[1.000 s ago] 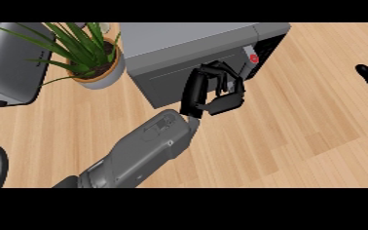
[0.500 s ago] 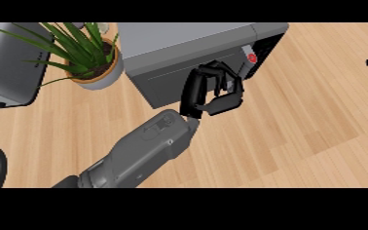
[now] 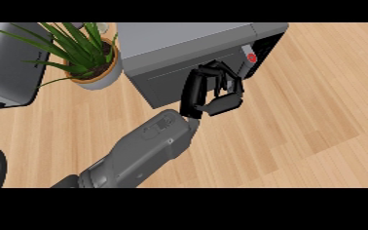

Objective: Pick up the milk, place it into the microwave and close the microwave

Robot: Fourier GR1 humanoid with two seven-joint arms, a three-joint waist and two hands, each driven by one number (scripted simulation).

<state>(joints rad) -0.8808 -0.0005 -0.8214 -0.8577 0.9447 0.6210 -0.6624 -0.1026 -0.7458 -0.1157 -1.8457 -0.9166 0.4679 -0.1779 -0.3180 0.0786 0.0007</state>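
Observation:
The grey microwave (image 3: 179, 44) stands at the back of the counter, and its door (image 3: 173, 78) looks closed against the body. A red spot (image 3: 251, 58) shows on its grey door handle, beside the dark control strip. My left hand (image 3: 214, 91) is at the door's right end, just below that strip. Its fingers are curled against the door face and nothing shows inside them. The grey forearm (image 3: 147, 148) comes in from the lower left. The milk shows nowhere in this view. My right hand is out of view.
A potted green plant (image 3: 90, 61) stands left of the microwave. A dark grey appliance (image 3: 18, 73) fills the left edge. The wooden counter (image 3: 295, 122) spreads out to the right and in front.
A black tip at the right edge, seen one second ago, has slid out of view. The left hand has barely moved at the microwave door.

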